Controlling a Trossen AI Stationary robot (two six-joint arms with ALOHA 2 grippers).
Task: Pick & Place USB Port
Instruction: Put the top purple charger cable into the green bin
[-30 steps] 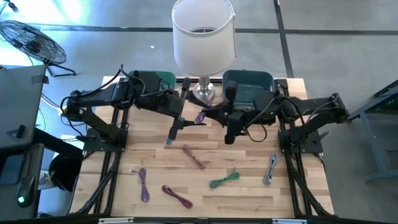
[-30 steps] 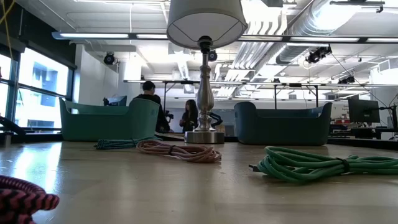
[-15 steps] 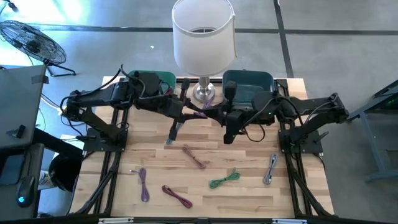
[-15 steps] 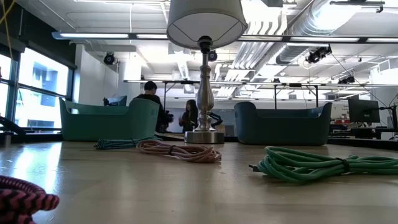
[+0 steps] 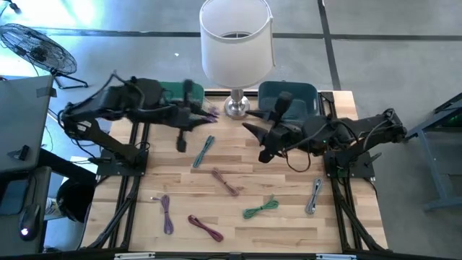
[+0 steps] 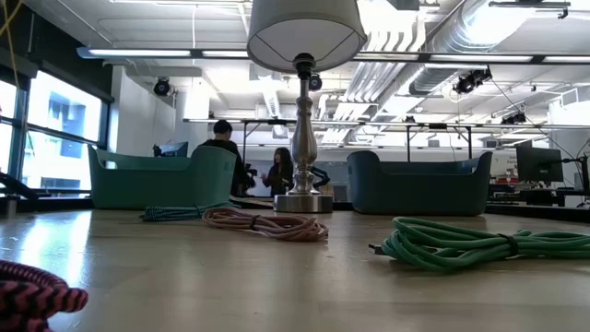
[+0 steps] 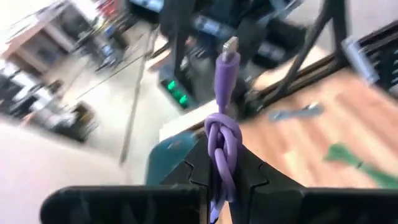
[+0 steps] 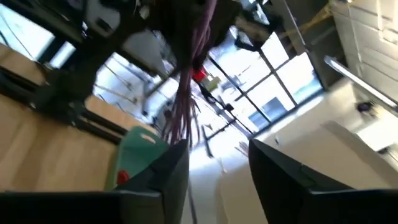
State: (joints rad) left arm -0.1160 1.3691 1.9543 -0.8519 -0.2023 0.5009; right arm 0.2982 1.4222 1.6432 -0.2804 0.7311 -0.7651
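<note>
The desk is a pale wooden top with a tall lamp at its far edge, a green bin to one side of the lamp's foot and a blue bin to the other. Loose cable bundles lie spread over the near half of the desk.

The left arm reaches in over the far left part of the desk, and its left pincer sits just beside the green bin, on the lamp's side of it. The right arm stretches from the right, with the right pincer over the boards in front of the blue bin; its two fingers stand apart with nothing between them.

The purple cable is clamped in the left pincer, whose fingers are closed on the knotted middle of the bundle. Its long axis runs straight out ahead of the fingers, plug end farthest from the grip.

The green bin lies right next to the left pincer, far nearer to it than to the right one, so I judge the drop belongs to the left arm: a short carry sideways over the bin's rim before letting go.
</note>
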